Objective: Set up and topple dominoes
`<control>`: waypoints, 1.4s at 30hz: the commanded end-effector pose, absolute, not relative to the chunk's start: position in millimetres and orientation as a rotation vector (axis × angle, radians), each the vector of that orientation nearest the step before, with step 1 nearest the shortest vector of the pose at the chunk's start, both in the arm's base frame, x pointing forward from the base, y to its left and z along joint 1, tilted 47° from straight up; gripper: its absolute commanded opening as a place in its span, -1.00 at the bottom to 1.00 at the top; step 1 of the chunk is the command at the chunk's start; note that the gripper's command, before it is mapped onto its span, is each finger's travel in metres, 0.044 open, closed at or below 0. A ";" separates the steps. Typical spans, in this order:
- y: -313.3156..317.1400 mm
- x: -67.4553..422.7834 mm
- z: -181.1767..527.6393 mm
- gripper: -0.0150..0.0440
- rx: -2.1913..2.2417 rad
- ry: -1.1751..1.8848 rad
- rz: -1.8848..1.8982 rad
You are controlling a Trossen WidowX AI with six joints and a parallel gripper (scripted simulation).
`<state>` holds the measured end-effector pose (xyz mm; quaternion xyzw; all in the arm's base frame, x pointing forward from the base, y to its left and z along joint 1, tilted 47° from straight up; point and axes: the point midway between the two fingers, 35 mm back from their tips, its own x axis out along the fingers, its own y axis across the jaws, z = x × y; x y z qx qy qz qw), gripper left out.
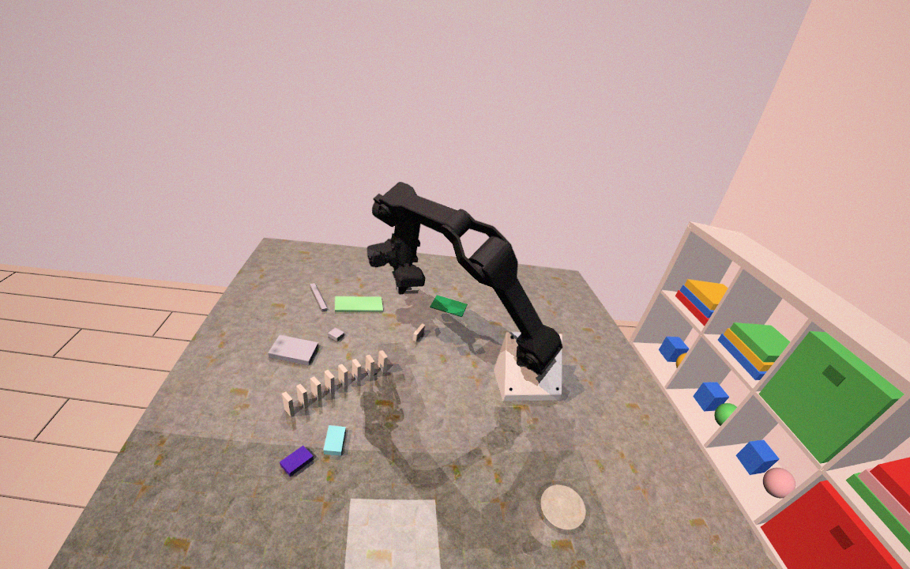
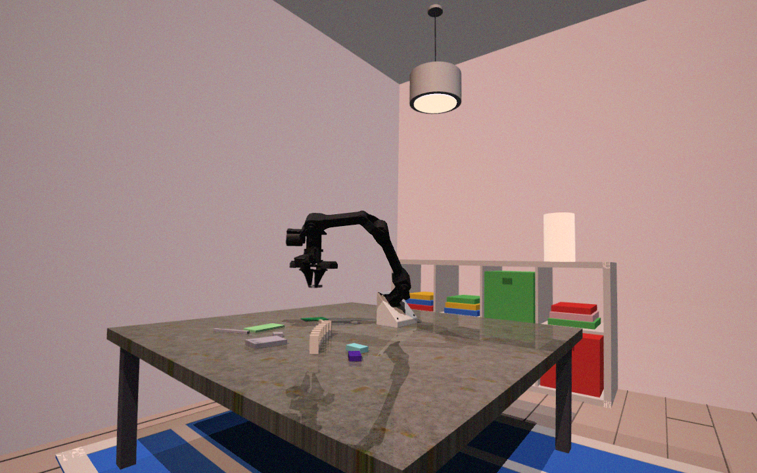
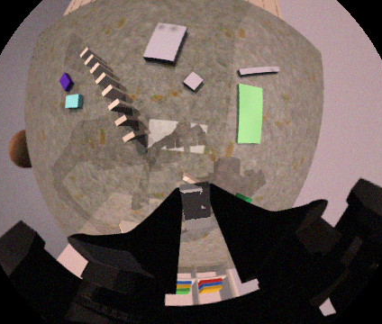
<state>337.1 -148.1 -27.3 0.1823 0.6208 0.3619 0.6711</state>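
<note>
A row of several pale dominoes [image 1: 329, 383] [image 2: 314, 343] [image 3: 110, 91] stands upright on the table, evenly spaced. My gripper [image 1: 402, 288] [image 2: 315, 286] [image 3: 194, 190] is shut on a domino [image 3: 195, 205], which looks dark grey in the wrist view. It is held high above the table, beyond the row's far end in the top view; the top and exterior views barely show it. Another domino [image 1: 419, 332] [image 3: 188, 178] is on the table below and near the gripper, apart from the row. I cannot tell whether it stands on its long edge or upright.
Light green slab [image 1: 359, 304] [image 3: 250, 114], dark green slab [image 1: 448, 305], grey bar [image 1: 318, 297], grey box [image 1: 293, 349] [image 3: 166, 42] and small grey block [image 1: 336, 333] lie around the row's far side. Cyan [image 1: 334, 440] and purple [image 1: 296, 460] blocks lie on its near side.
</note>
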 end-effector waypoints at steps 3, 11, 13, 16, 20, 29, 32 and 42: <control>-88.2 345.0 44.5 -0.13 0.609 1.514 0.624; -13.7 321.4 113.4 -0.13 0.900 1.645 0.352; 0.6 313.3 125.0 -0.13 0.958 1.669 0.298; 3.8 311.3 127.6 -0.13 0.972 1.674 0.285; 3.8 311.3 127.6 -0.13 0.972 1.674 0.285; 10.7 305.5 112.1 -0.13 0.848 1.676 0.204; 13.6 303.3 104.4 -0.13 0.784 1.666 0.158; 20.1 300.4 83.2 -0.13 0.605 1.581 0.006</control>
